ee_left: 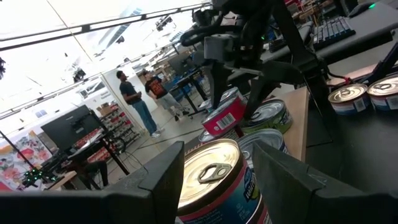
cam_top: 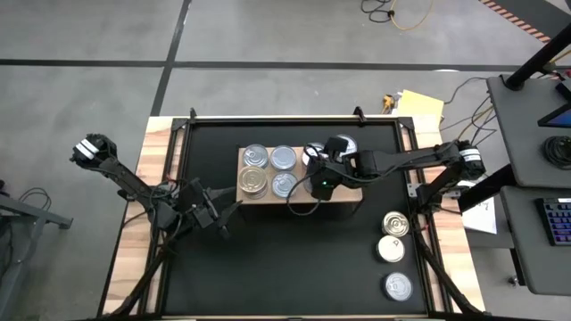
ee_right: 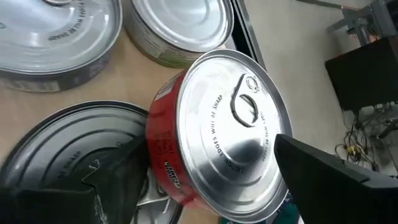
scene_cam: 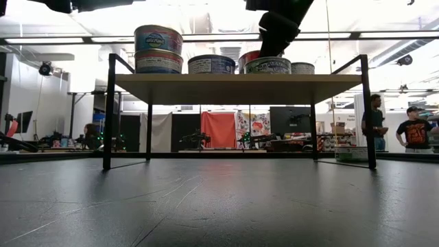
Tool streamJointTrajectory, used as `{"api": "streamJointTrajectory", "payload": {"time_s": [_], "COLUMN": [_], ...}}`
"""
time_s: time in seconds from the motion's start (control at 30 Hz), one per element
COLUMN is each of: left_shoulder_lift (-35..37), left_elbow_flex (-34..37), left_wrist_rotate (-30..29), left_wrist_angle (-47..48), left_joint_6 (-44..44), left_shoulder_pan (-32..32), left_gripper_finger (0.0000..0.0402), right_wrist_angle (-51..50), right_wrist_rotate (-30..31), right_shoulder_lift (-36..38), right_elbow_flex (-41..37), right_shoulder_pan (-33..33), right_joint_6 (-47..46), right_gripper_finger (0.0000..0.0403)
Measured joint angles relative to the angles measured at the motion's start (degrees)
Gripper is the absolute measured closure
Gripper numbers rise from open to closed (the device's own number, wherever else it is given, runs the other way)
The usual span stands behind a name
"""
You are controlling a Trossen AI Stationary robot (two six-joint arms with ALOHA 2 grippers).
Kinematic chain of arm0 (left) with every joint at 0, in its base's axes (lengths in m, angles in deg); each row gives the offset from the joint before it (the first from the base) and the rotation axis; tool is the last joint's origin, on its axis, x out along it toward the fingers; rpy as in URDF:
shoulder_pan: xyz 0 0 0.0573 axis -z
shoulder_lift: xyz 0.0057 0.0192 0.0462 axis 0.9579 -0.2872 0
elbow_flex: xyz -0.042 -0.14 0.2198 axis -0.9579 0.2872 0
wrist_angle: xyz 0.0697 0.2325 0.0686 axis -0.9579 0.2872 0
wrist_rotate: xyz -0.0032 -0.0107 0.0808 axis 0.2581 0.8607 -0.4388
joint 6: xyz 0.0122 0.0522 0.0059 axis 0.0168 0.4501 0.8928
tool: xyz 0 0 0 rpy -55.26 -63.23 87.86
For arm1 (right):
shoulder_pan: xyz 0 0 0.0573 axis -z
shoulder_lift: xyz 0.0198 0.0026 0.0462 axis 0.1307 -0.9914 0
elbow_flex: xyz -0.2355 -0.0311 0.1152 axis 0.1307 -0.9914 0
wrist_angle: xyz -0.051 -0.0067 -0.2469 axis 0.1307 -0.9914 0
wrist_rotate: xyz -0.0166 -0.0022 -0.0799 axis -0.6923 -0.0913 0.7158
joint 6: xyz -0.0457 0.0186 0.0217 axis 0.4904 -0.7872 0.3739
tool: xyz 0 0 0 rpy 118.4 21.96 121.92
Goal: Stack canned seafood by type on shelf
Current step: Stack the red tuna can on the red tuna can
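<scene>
The shelf (cam_top: 348, 203) is a light-wood board on black legs in the middle of the black mat. Several silver and gold-lidded cans (cam_top: 283, 158) stand on it; two are stacked at its left end (scene_cam: 158, 48). A red-walled can (ee_right: 217, 130) lies tilted on the shelf among the other cans, its lower edge on a grey-lidded can (ee_right: 56, 155). My right gripper (ee_right: 205, 155) is open above it, pointing down at a slant, with one finger on either side. My left gripper (ee_left: 214, 186) waits open, level, at the shelf's near left corner, facing the gold-lidded top can (ee_left: 211, 171). My right gripper has the red can's wall (ee_right: 163, 163) next to one finger and its lid rim (ee_right: 273, 134) next to the other. I cannot tell whether either finger touches the can. The can is tilted, its lid turned toward the wrist view.
Three more cans (cam_top: 395, 224) stand in a row on the mat near the table's right edge. Bare mat lies in front of the shelf. Beyond the table, people (scene_cam: 374, 120) stand in the room.
</scene>
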Motion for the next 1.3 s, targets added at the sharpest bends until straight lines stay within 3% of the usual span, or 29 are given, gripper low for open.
{"api": "streamJointTrajectory", "payload": {"time_s": [0.43, 1.3], "left_shoulder_lift": [0.0, -0.02], "left_elbow_flex": [0.0, 0.0], "left_wrist_rotate": [-0.02, -0.02], "left_wrist_angle": [0.41, 0.55], "left_joint_6": [0.2, 0.2], "left_shoulder_pan": [0.0, 0.0], "left_gripper_finger": [0.0229, 0.0229], "right_wrist_angle": [0.33, -4.61], "right_wrist_rotate": [-3.72, -4.51], "right_shoulder_lift": [0.11, 0.35], "right_elbow_flex": [0.0, 4.34], "right_shoulder_pan": [2.28, 2.73], "right_joint_6": [-1.75, -4.33], "right_gripper_finger": [0.0067, 0.0067]}}
